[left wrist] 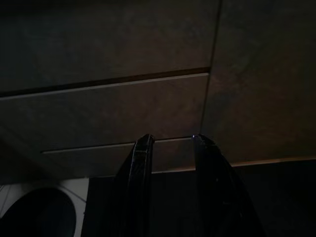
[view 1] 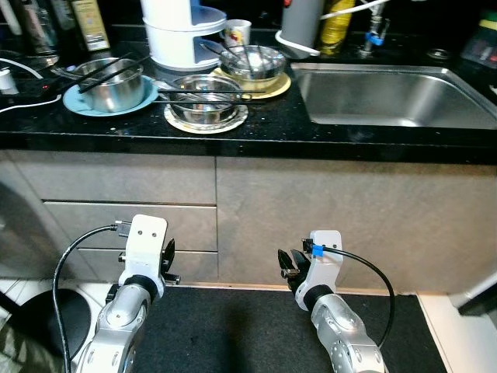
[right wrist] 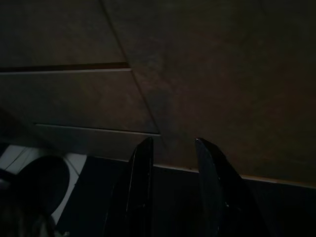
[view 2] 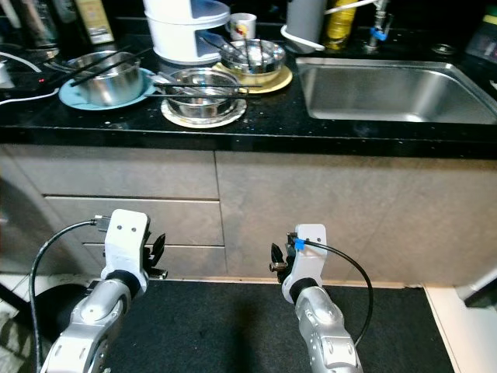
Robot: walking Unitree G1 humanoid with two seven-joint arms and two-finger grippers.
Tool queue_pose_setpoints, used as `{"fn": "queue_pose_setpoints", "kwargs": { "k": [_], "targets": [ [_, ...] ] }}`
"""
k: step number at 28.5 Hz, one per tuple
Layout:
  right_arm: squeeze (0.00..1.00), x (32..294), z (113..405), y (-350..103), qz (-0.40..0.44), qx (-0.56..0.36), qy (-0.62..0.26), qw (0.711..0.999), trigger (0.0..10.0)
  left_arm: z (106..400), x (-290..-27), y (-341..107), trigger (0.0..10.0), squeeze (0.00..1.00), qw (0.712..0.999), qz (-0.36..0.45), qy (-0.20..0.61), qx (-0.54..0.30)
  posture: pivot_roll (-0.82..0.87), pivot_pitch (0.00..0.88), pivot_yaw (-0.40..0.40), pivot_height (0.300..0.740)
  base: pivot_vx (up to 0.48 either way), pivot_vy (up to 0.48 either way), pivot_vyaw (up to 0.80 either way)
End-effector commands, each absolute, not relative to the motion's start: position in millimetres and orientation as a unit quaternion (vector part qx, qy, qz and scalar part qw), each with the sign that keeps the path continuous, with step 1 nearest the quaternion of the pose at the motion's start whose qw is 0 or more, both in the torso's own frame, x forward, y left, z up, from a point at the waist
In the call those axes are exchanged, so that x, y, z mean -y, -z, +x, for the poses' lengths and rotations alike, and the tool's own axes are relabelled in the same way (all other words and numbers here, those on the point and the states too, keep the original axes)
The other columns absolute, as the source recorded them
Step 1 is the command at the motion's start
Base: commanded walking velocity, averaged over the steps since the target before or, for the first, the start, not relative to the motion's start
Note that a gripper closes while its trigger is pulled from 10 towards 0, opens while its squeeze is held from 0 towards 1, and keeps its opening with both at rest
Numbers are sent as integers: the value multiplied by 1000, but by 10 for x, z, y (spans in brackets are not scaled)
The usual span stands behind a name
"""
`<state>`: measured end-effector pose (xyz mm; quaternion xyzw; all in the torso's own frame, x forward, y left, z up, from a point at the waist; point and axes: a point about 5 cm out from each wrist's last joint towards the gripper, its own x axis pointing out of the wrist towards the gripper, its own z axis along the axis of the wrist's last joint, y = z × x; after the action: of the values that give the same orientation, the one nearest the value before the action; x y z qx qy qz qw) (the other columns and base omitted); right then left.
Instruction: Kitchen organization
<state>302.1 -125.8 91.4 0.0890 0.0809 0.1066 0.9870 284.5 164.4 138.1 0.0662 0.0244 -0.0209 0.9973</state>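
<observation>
On the black counter stand three steel bowls on plates. One steel bowl sits on a blue plate with chopsticks across it. A second bowl rests on a white plate in the middle, also with chopsticks. A third bowl sits on a yellow plate behind it. The steel sink lies to the right. Both arms hang low before the cabinet fronts. My left gripper and right gripper are open and hold nothing, well below the counter.
A white stacked container, a mug, bottles and a grey canister line the counter's back. Grey drawers and cabinet doors face me. A dark mat covers the floor, with a round dark object at the left.
</observation>
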Motion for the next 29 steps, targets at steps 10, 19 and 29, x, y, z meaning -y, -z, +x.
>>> {"fn": "queue_pose_setpoints", "kwargs": {
  "k": [10, 19, 29],
  "targets": [
    [0, 1277, 2987, -846, 91, -93, -98, 987, 10000, 2829, -1643, -1308, 10000, 0, 996, 69, 23, -45, -82, 180, -45, 740, 0, 0, 480],
    [0, 1278, 2983, -838, 93, -95, -97, 986, 10000, 2834, -1649, -1313, 10000, 0, 996, 77, 23, -46, -81, 182, -46, 740, 0, 0, 0],
    [0, 1292, 2968, -829, 93, -97, -94, 987, 10000, 2841, -1655, -1305, 10000, 0, 997, 55, 15, -50, -87, 182, -43, 740, 0, -138, 0]
  ]
}}
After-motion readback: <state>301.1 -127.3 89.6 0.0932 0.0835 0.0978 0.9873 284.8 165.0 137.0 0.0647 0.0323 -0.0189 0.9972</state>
